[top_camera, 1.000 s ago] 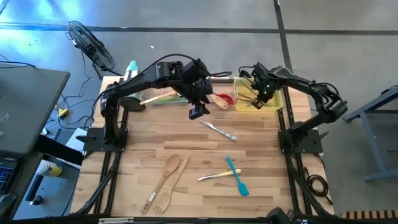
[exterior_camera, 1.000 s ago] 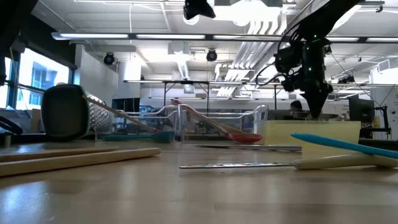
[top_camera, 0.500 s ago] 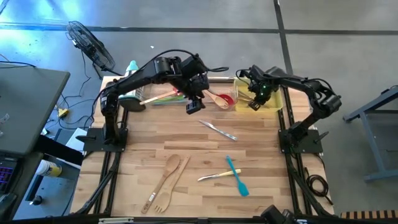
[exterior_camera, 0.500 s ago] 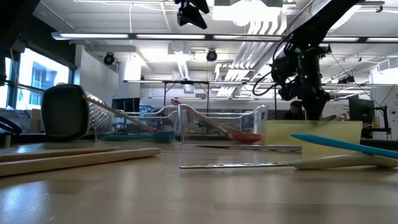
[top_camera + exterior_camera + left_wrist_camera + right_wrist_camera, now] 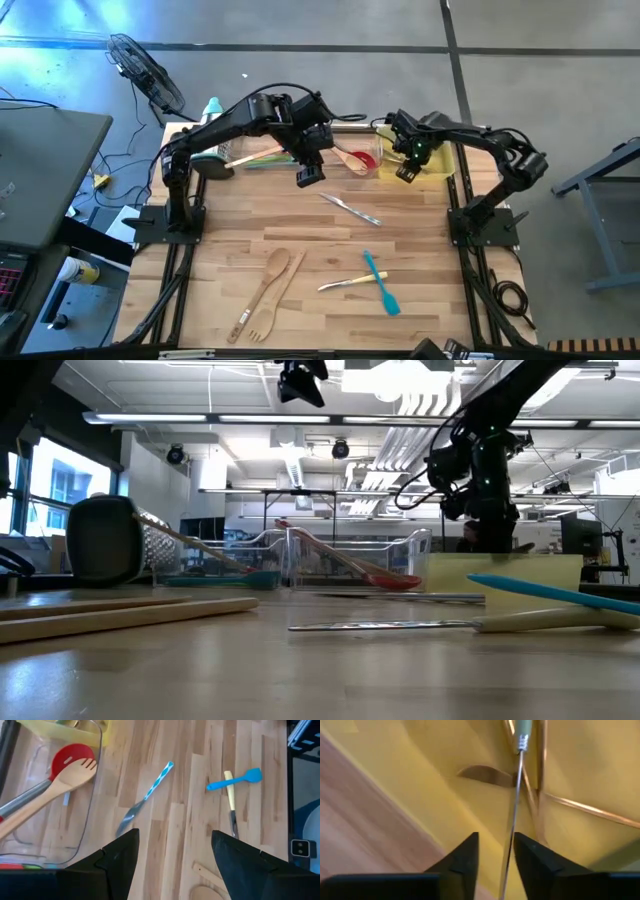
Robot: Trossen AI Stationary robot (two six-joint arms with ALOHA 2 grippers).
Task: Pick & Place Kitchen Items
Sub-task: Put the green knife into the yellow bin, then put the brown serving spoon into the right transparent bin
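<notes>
My left gripper (image 5: 310, 176) hangs open and empty above the near edge of the clear tray (image 5: 262, 128). The tray holds a red slotted spoon and a wooden fork (image 5: 75, 772). My right gripper (image 5: 405, 170) is low in the yellow tray (image 5: 443, 168), its fingers a little apart. A thin metal shaft (image 5: 514, 805) with an olive handle (image 5: 523, 727) runs between the fingers; I cannot tell whether they touch it. On the table lie a striped-handled knife (image 5: 350, 208), a blue spatula (image 5: 380, 282), a pale-handled knife (image 5: 350, 284), a wooden spoon (image 5: 270, 275) and a wooden fork (image 5: 265, 318).
A steel grater (image 5: 160, 545) with a teal handle lies at the far left, beside the clear tray. More pale utensils (image 5: 485, 774) lie in the yellow tray. Bare wood (image 5: 300, 230) shows in the middle of the table. The arm bases (image 5: 165, 225) stand at both side edges.
My right gripper has moved inside the yellow tray toward the table's left and a little toward the near edge. My left gripper has shifted slightly toward the table's left, staying high. The utensils on the table have kept still.
</notes>
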